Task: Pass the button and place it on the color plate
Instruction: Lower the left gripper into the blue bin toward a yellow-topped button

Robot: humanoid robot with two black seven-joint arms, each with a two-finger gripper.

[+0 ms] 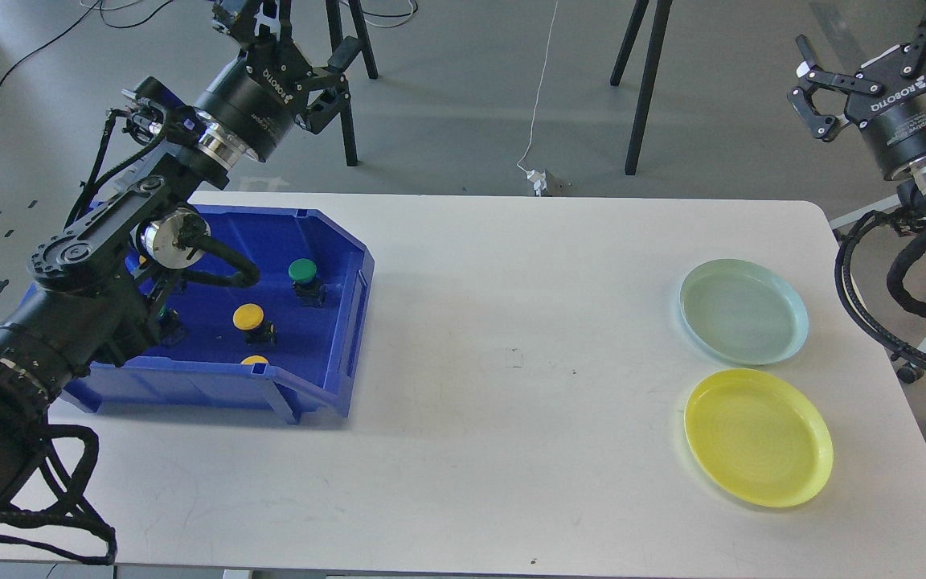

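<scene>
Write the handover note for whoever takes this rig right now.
Left gripper: open, empty, raised beyond the bin's far edge.
Right gripper: open, empty, raised off the table's right side.
Bin, table left: green button, yellow button, another yellow one half hidden by the front wall. The left arm may hide more.
Green plate and yellow plate, table right: both empty.
Done: nothing placed.
Left: pick each button, pass it left to right, set it on the matching plate.

Bin (pixel 326 354) left on table (pixel 471 450); plates (pixel 756 434) right.
</scene>
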